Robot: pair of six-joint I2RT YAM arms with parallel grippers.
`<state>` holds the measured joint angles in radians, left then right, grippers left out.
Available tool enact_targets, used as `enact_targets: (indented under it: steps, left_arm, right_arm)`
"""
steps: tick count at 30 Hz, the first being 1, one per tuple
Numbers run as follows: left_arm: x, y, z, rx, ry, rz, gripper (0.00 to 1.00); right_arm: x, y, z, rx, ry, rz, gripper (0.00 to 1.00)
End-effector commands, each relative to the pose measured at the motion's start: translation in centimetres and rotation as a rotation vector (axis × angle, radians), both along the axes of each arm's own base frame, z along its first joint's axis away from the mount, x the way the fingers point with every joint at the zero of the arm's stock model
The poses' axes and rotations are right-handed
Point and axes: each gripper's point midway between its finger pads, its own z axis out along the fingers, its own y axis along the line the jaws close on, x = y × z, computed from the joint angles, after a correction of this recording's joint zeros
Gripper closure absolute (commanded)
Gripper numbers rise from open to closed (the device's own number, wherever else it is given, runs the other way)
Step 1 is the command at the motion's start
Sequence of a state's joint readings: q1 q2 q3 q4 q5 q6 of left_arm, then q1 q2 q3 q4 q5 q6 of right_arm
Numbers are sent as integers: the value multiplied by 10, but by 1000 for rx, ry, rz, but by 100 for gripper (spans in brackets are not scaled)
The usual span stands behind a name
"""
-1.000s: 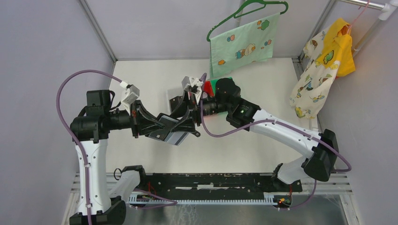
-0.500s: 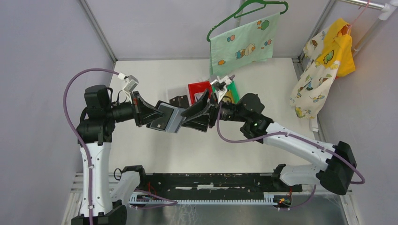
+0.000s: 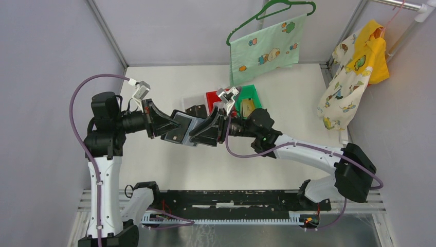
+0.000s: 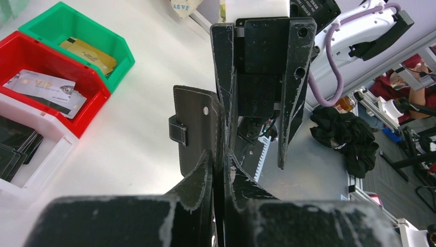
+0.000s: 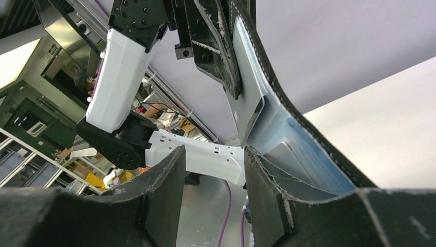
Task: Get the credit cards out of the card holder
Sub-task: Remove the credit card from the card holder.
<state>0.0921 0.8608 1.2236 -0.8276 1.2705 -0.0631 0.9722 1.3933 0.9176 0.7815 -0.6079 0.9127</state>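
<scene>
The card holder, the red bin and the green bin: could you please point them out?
card holder (image 4: 199,139), left wrist view, black outer flap.
red bin (image 4: 35,56), left wrist view, cards inside.
green bin (image 4: 72,20), left wrist view, gold card inside.

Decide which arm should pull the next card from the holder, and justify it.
Likely right: the right gripper is open at the holder's lining; the left gripper is shut on the holder.

White-shelled arms (image 3: 105,180) with black joints (image 3: 105,110), looping purple cables (image 4: 312,77), scuffed black tool fingers (image 4: 193,188)
</scene>
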Motion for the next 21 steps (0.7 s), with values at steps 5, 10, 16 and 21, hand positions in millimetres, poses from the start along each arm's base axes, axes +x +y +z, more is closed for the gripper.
enact_targets:
  steps: [5,10,16,21]
  left_arm:
    - [-18,-5,20,-37,-45,-85,98]
    - [-24,-6,20,-35,-58,-109,98]
    - [-20,-4,15,-2,-92,-84,98]
    - [-11,1,4,58,-121,-28,98]
  right_arm:
    - [6,6,32,97,-18,-4,50]
    - [13,11,32,95,1,-28,52]
    - [11,14,50,169,23,11,57]
    - [4,17,61,196,9,31,63]
